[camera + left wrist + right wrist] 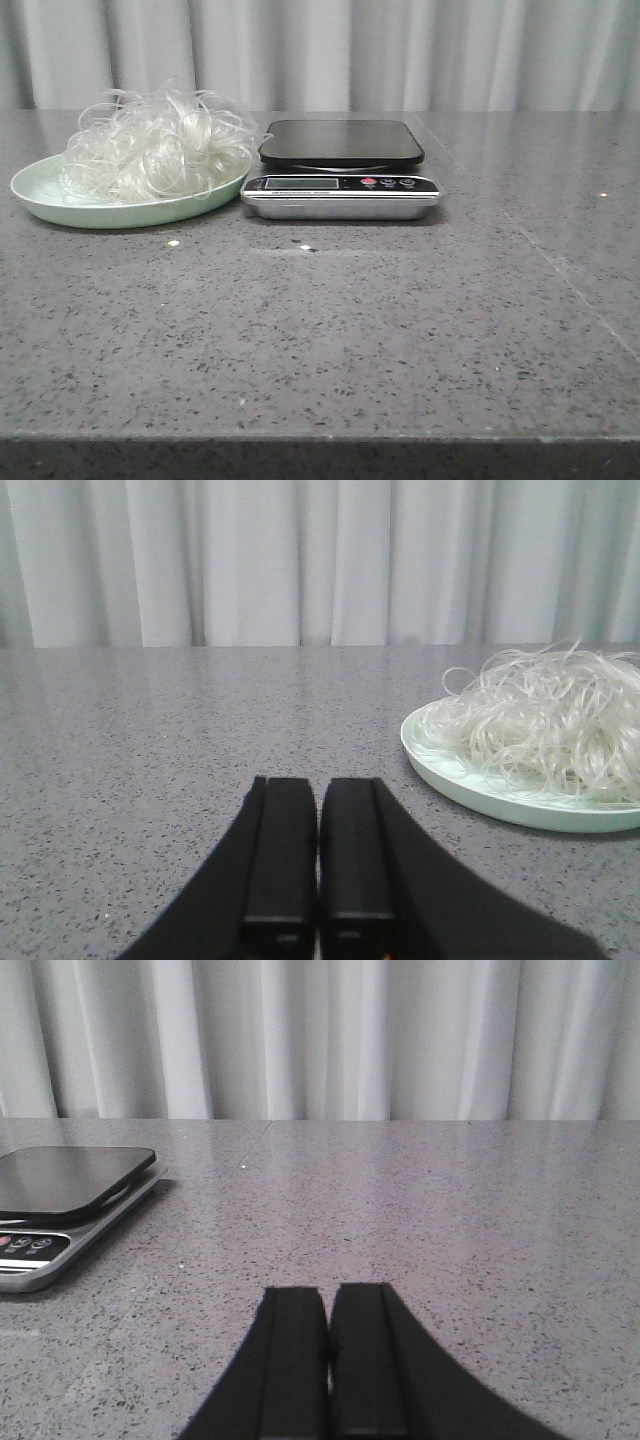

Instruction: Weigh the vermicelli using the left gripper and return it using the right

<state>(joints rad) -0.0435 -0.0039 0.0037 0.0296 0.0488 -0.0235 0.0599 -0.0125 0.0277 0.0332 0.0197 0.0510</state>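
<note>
The vermicelli (155, 140) lies heaped on a pale green plate (60, 205) at the far left of the grey table (330, 340), just beside the scale (341, 170) at the far edge's middle. My left gripper (318, 850) is clenched on nothing, low over bare table near the plate. My right gripper (329, 1355) is likewise clenched, empty, near the scale.

The front camera looks low and level across the table (330, 340) toward the curtain (400, 50), while each wrist camera sits just above the tabletop facing that same curtain, the left sharing the plate (470, 780) and the right the scale (60, 1210), apparently from nearer.
</note>
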